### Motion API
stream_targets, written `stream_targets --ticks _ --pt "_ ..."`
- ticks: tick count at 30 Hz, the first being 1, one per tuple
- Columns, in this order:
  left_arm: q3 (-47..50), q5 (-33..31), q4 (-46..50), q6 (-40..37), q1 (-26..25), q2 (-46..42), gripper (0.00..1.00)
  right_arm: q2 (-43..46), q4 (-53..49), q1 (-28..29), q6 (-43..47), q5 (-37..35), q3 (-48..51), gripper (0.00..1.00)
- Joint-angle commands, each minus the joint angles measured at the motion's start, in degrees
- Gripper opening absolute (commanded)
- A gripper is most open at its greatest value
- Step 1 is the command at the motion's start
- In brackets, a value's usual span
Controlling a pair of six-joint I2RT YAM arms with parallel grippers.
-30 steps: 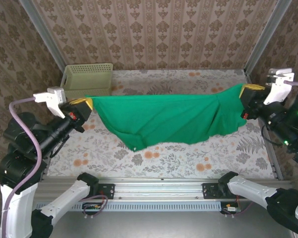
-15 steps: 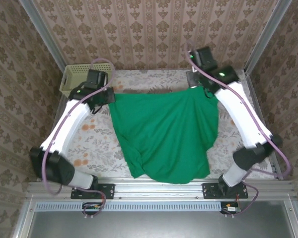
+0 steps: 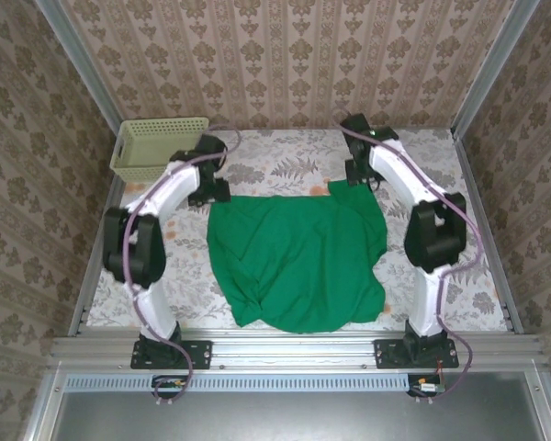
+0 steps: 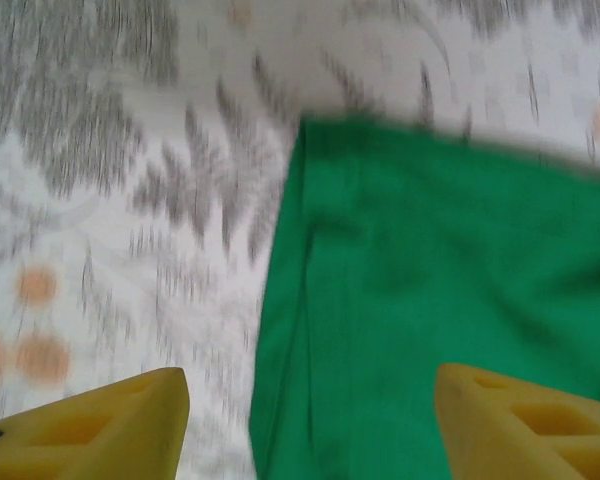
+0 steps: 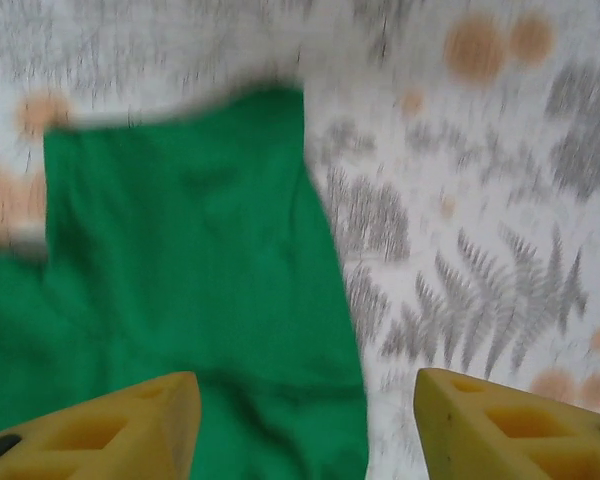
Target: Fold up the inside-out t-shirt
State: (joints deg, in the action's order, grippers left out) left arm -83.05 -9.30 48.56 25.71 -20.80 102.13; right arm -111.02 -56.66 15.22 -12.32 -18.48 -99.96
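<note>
The green t-shirt [image 3: 298,262] is lying spread across the middle of the table [image 3: 285,161], its near edge reaching almost to the front edge of the table and its two far corners sitting under the arms. It is lying mostly flat, though the near-left part is bunching into a twisted ridge, and the far-right corner is poking out as a small flap.

The left gripper [image 4: 310,392] is hovering over the far-left corner with its jaws standing open and nothing between them. The right gripper [image 5: 305,390] is doing the same over the far-right corner, jaws apart, cloth lying loose below.

By my reading, this is the laying-out step, before any fold. Doing it well means lifting both arms straight up, so no pad is dragging the corners back. Then that near-left ridge is asking for a smoothing pull before folding. The basket [image 3: 156,147] is sitting well apart at the far left, out of the way.
</note>
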Motion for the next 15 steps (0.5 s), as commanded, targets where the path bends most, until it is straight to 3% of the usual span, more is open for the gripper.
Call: stream_targets --ticks 1,7,11,15 --pt "11.21 -0.07 -0.36 4.07 -4.73 -13.54 0.68 14.08 6.95 1.76 -5.26 7.92 13.52 0.61" --pt "30.42 7.65 -9.72 13.33 -14.36 -23.27 0.64 26.15 10.66 6.17 -12.78 12.14 33.94 0.62" --pt "35.64 11.3 -18.3 16.61 -16.64 -18.91 0.59 27.09 14.31 7.39 -18.57 16.48 43.07 0.63" --pt "32.82 9.97 -21.2 15.85 -16.57 -12.09 0.55 21.62 21.1 5.0 -21.62 23.66 46.68 0.58"
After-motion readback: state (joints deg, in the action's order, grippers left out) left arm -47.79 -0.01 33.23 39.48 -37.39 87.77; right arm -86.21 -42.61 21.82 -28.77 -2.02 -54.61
